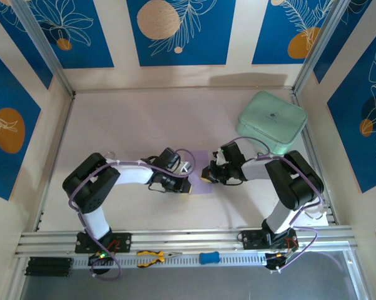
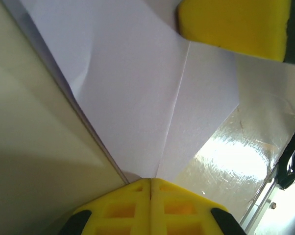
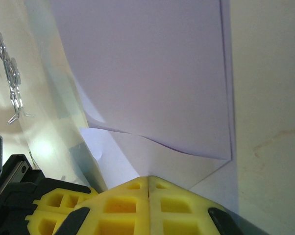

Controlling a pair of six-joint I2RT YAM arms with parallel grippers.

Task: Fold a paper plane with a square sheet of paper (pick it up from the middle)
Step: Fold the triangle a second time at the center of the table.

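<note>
The square sheet of paper (image 1: 199,159), pale lavender, lies between my two grippers at the table's middle. In the left wrist view the sheet of paper (image 2: 147,88) shows a straight crease that runs down into the seam of my left gripper (image 2: 150,182), whose yellow fingers are shut on its edge. The left gripper (image 1: 188,185) is at the sheet's left side. My right gripper (image 1: 206,177) is at the sheet's right side. In the right wrist view the paper (image 3: 152,73) is doubled over, a curled layer on top, and the right gripper (image 3: 148,178) is shut on its near edge.
A mint-green rounded case (image 1: 272,120) sits at the back right near the wall. Yellow-handled pliers (image 1: 152,256) and a small blue item (image 1: 208,257) rest on the front rail. A metal clip (image 3: 10,73) lies on the table to the left of the paper.
</note>
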